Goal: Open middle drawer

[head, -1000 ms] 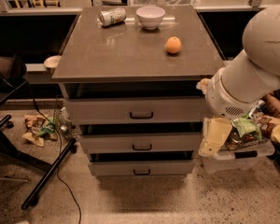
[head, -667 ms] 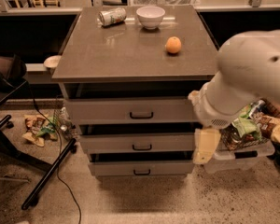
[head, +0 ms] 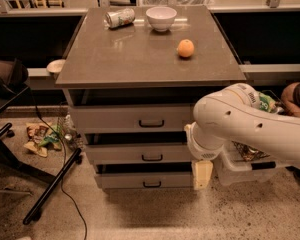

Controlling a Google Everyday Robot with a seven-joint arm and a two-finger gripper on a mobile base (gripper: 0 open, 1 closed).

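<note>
Swung left and lower since a second ago: arm (head: pixel 250 126) now crosses the right front corner of the cabinet (head: pixel 140 64) instead of hanging off to the side.

Cabinet stands centre, with three grey drawers stacked under its top. Middle drawer (head: pixel 120 154) is second down. Its front looks in line with the others, so not yet pulled.

Gripper (head: pixel 201 174) hangs at the right end of the drawer fronts, about level with the seam between middle and lowest. It is fully open.

Handle (head: pixel 152 157) is small and black, at the centre of the middle front and well left of my tool.

My read: this is the approach.
- Carry further left and rise slightly to handle height.
- Come in square to the front and take the bar at its middle.
- Draw straight back along the runners.
- Stay clear of the lowest drawer's handle (head: pixel 152 184) just beneath, which is an easy one to catch by mistake.
</note>
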